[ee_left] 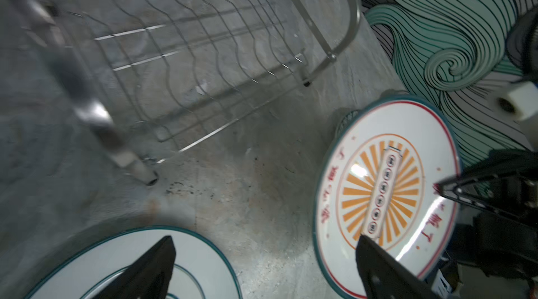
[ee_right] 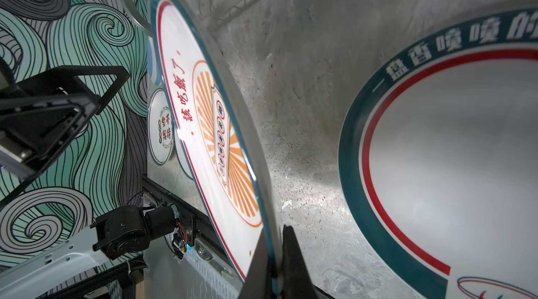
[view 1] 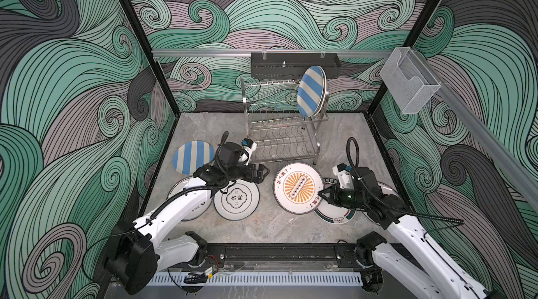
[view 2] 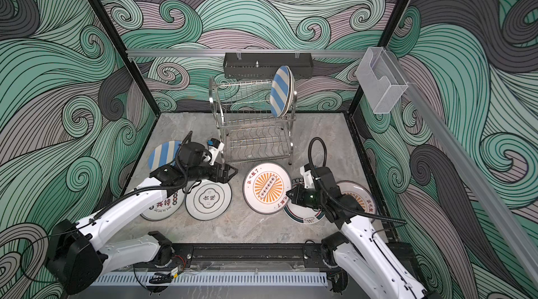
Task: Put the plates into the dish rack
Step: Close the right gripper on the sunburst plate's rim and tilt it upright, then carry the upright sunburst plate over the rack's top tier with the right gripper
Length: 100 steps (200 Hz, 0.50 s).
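**Top views.** The dish rack stands at the back of the table, near its middle. A racked striped plate stands upright at the right end of the upper tier. A flat striped plate lies at the left, and a lettered plate lies just below the left gripper. The sunburst plate sits in front of the rack and overlaps a green-rimmed plate on its right. The right gripper meets the sunburst plate's right rim.

**Left wrist view.** The left gripper's fingers stand wide apart and hold nothing. One is over the lettered plate, the other over the sunburst plate. The rack's lower tier lies ahead.

**Right wrist view.** The right gripper is clamped narrowly on the sunburst plate's rim. The plate stands at an angle to the table. The green-rimmed plate lies flat beside it.
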Tool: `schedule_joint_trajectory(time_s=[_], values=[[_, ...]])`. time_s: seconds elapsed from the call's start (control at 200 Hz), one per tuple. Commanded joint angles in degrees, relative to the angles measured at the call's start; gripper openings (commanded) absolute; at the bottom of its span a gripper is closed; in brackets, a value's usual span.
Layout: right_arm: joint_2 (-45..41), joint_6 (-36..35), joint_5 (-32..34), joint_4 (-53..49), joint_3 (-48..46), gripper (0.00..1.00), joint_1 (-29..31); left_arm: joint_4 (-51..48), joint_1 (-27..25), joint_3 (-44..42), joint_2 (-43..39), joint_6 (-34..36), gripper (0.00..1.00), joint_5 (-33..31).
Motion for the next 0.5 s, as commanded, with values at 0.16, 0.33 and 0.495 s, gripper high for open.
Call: schedule_joint_trajectory(time_s=[0.16, 0.33, 0.495], values=[[7.64, -11.82, -0.21, -3.70, 22.25, 0.00, -0.13, 2.72, 9.79, -2.90, -4.03, -5.17, 0.99, -0.74], [15.57, -14.74, 1.88, -3.52, 37.60, 0.00, -0.13, 7.81, 12.52, -4.08, -4.08, -7.85, 0.99, 0.70], [25.63, -17.03, 6.59, -3.78, 54.54, 0.00, 0.21, 7.82, 12.48, -2.46, -2.74, -7.17, 0.99, 3.05]])
